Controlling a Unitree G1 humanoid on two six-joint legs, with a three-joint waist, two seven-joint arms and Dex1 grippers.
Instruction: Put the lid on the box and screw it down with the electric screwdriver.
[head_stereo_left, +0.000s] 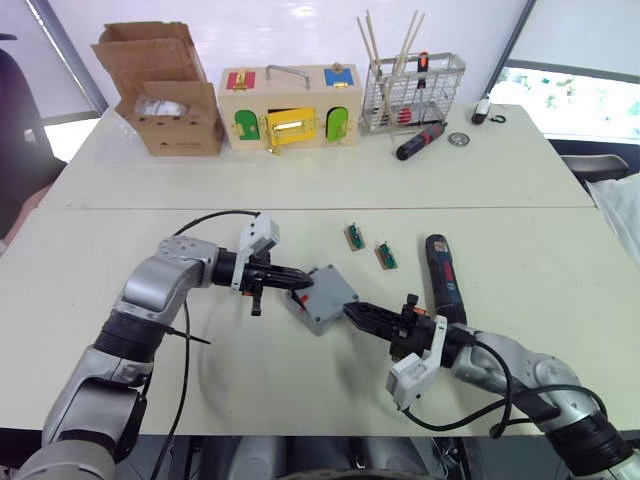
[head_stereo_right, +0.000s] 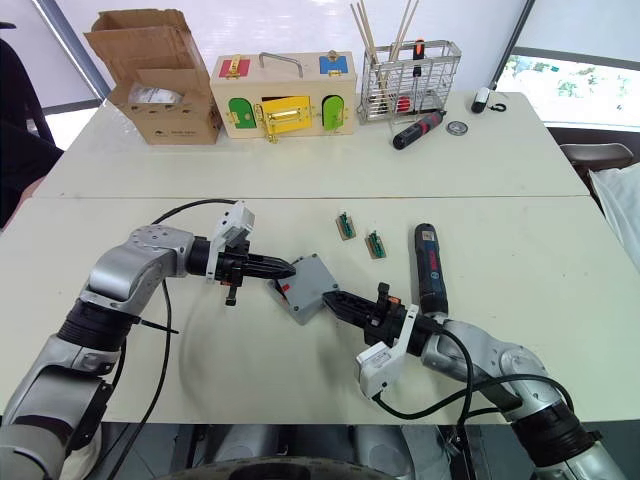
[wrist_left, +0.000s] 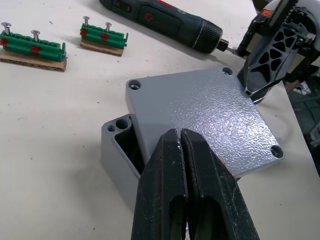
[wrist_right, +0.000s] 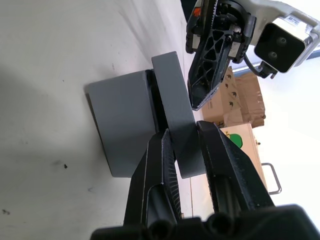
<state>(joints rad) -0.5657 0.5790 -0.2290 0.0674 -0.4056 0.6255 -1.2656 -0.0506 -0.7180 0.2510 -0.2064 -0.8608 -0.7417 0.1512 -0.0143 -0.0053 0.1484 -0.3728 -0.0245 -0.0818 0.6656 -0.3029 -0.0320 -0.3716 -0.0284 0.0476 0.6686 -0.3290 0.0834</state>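
The grey lid (head_stereo_left: 327, 292) lies askew on the grey box (wrist_left: 116, 148), shifted so that one corner of the box's hollow is uncovered. My left gripper (head_stereo_left: 300, 277) is shut, its tips pressing on the lid's left edge. From the right, my right gripper (head_stereo_left: 352, 312) is shut on the lid's opposite edge, one finger (wrist_right: 220, 155) above the plate and one below. The black electric screwdriver (head_stereo_left: 443, 280) lies flat on the table just right of the box, beside my right arm, with nothing holding it.
Two green holders with screws (head_stereo_left: 354, 236) (head_stereo_left: 386, 256) lie just behind the box. Along the far edge stand a cardboard carton (head_stereo_left: 165, 90), a wooden box with coloured doors (head_stereo_left: 290, 105), a wire basket (head_stereo_left: 412, 92) and a short hand screwdriver (head_stereo_left: 420, 142).
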